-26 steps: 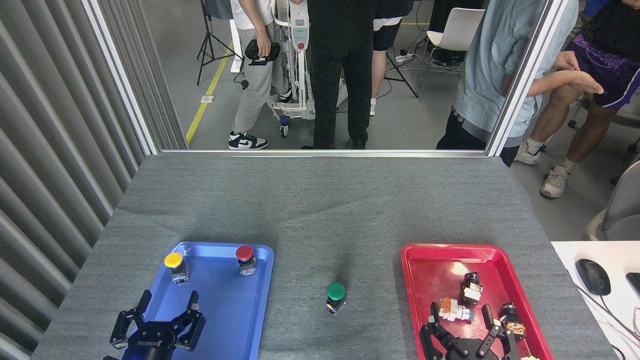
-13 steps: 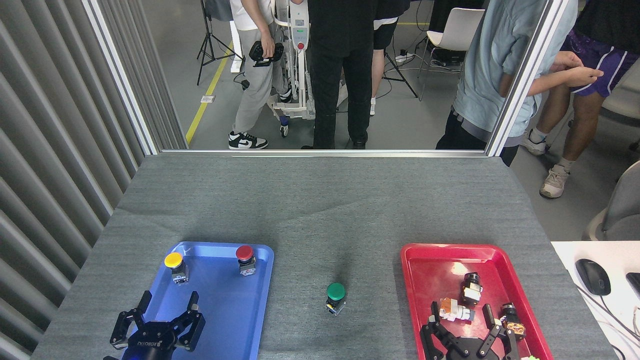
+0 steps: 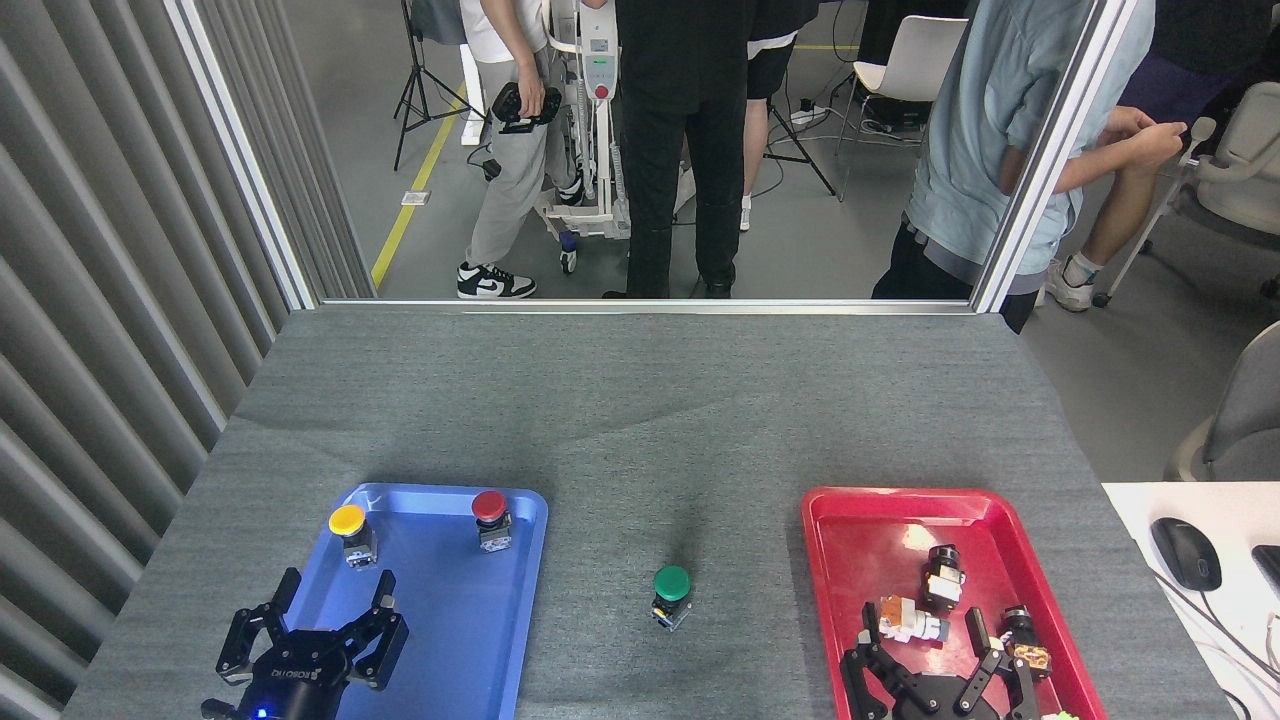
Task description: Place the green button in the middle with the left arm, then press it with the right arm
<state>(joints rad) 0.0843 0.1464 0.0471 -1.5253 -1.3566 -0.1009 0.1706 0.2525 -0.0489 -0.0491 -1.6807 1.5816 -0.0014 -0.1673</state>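
Fingers of the left gripper (image 3: 320, 620) stand spread apart, holding nothing, low over the near end of the blue tray (image 3: 520, 600) at about seven o'clock of the view, a blue light glowing on its base. At five o'clock the right gripper (image 3: 935, 655) also has its fingers splayed wide with nothing between them, poised over the near end of the red tray (image 3: 850, 540), close to the small parts (image 3: 912, 620) lying there. Between the two trays the green button (image 3: 671, 596) stands upright on the middle (image 3: 640, 420), the bare grey cloth, well apart from both grippers. At the far end of the blue tray stand a yellow-capped button (image 3: 350, 533) at eleven o'clock of the tray and a red-capped button (image 3: 491, 518) at one o'clock. Beyond the table's far edge several people (image 3: 690, 140) stand on the floor.
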